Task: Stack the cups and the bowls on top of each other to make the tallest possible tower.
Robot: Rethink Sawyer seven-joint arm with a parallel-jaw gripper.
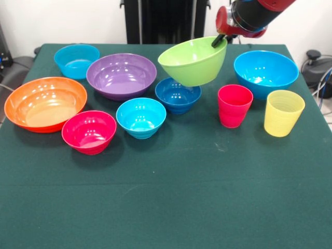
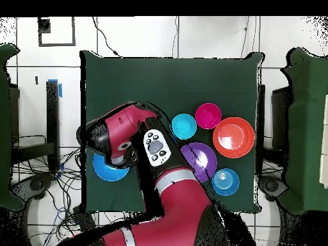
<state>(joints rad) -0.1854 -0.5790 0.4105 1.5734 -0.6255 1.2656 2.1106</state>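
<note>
Gripper (image 1: 222, 39) of the red and black arm clamps the far rim of the glossy lime green plastic bowl (image 1: 193, 61), holding it tilted and clear of the green-clothed bench (image 1: 171, 197), its mouth tipped toward the camera. In the front view this bowl hangs above the small dark blue plastic bowl (image 1: 178, 95), which stands on the cloth near centre. Right of it stand the red-pink tapered plastic cup (image 1: 234, 105) and, further right, the translucent yellow ribbed cup (image 1: 282, 112), both upright and apart. Behind them sits the large bright blue bowl (image 1: 265, 72). Left of centre lie the cyan bowl (image 1: 140, 117), the pink-red bowl (image 1: 88, 131), the wide orange bowl (image 1: 45, 103), the purple bowl (image 1: 121, 75) and, at the far left corner, a light blue bowl (image 1: 77, 60); each rests singly, nothing stacked. In the overhead view the arm covers the middle of the bench, so the held bowl and both cups are probably hidden beneath it; the orange bowl (image 2: 233, 137) and pink-red bowl (image 2: 208, 116) show at the right.
</note>
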